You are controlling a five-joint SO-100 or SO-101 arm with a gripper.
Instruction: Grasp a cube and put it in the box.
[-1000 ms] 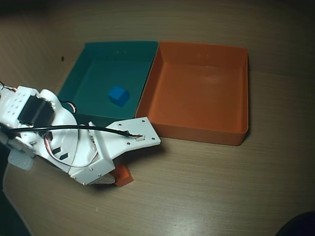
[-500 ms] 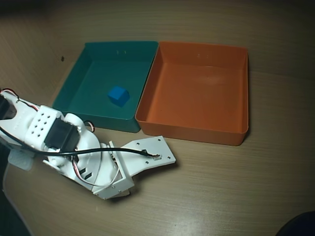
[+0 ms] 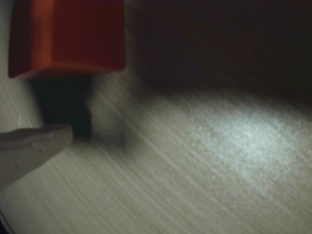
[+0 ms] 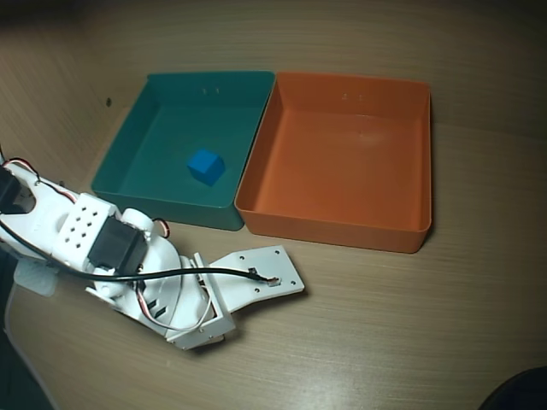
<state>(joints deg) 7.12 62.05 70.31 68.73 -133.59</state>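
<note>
The orange cube [image 3: 68, 36] fills the top left of the wrist view, resting on the wooden table. One white fingertip [image 3: 34, 144] of my gripper [image 3: 56, 95] shows at the lower left, a dark gap apart from the cube; the other finger is out of frame. In the overhead view my white arm [image 4: 111, 248] lies over the cube and hides both it and the fingers. The box [image 4: 342, 229], a shallow orange tray, stands empty up and to the right of the arm.
A teal tray [image 4: 162, 209] touches the box's left wall and holds a small blue cube [image 4: 206, 166]. The arm's wrist plate [image 4: 256, 278] lies just in front of both trays. Bare wooden table [image 4: 385, 342] stretches to the right.
The arm swung toward the table's front and settled over the orange cube, which showed beside the wrist a second ago and is now covered in the overhead view.
</note>
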